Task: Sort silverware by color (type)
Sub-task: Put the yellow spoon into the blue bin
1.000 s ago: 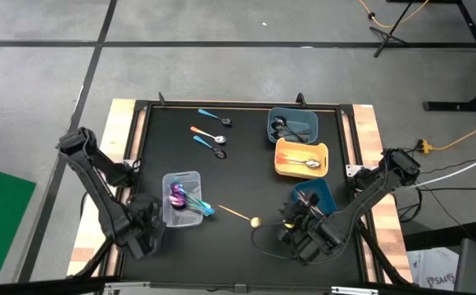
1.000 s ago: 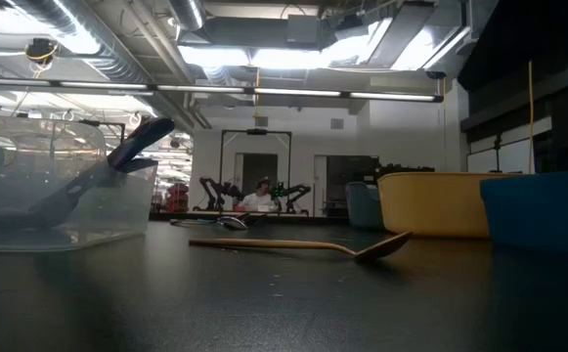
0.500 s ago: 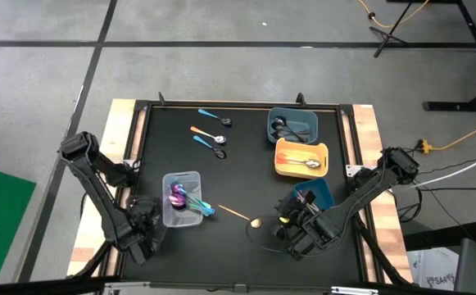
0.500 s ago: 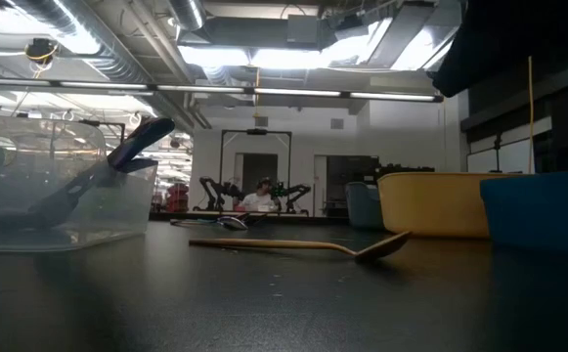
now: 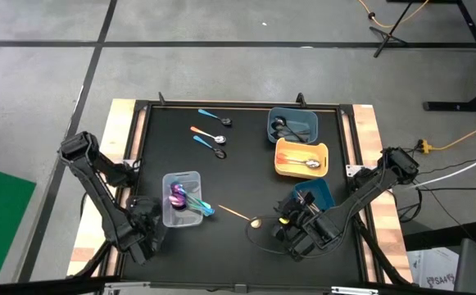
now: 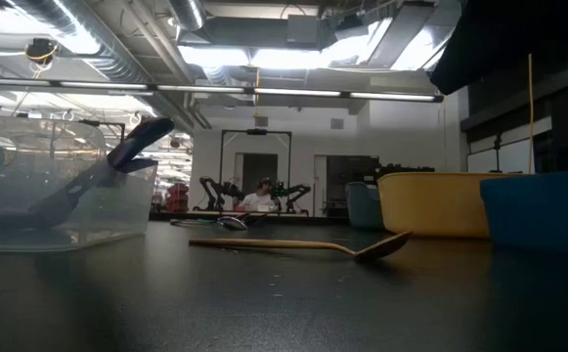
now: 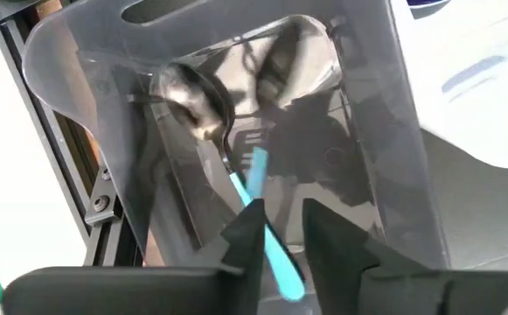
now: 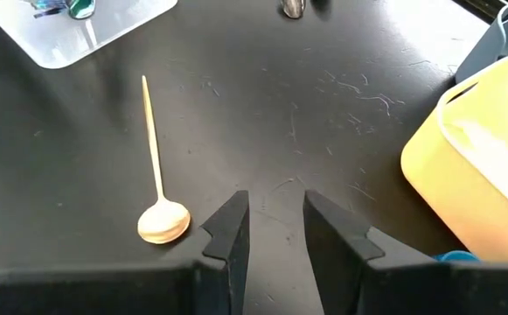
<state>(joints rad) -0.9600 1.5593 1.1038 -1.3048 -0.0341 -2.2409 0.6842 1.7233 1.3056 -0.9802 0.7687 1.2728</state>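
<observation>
Your right hand (image 8: 271, 229) hangs well above the black surface (image 5: 246, 164) with its two dark fingers (image 8: 227, 232) apart and nothing between them. Just beside it, toward the clear plastic tray (image 5: 182, 199), lies the long thin gold spoon (image 8: 156, 178), flat on the surface with its bowl nearest the hand and its handle running toward that tray. In the low view the same gold spoon (image 6: 303, 245) rests alone on the surface in front of the trays.

Your left hand (image 7: 275, 234) is over a separate grey see-through tray beside the clear one, fingers (image 7: 245, 236) parted on either side of a teal-blue spoon handle (image 7: 271, 245); whether they actually touch it you probably cannot judge from here. Inside the clear tray you see iridescent purple spoons (image 5: 177, 193); the teal-blue one lies in the grey see-through tray.

Beyond the gold spoon from the clear tray stand three more trays: a dark blue plastic tray (image 5: 324, 190) right next to the right hand, a yellow rectangular tray (image 5: 301, 158) holding one silver spoon (image 5: 310, 164), and a grey-blue tray (image 5: 293, 124) with black spoons (image 5: 282, 125).

Well apart from the clear tray, toward the far edge of the surface, three loose spoons lie together: a blue-handled spoon (image 5: 214, 116), an orange-handled spoon (image 5: 207, 133) and another blue-handled spoon (image 5: 209, 145).
</observation>
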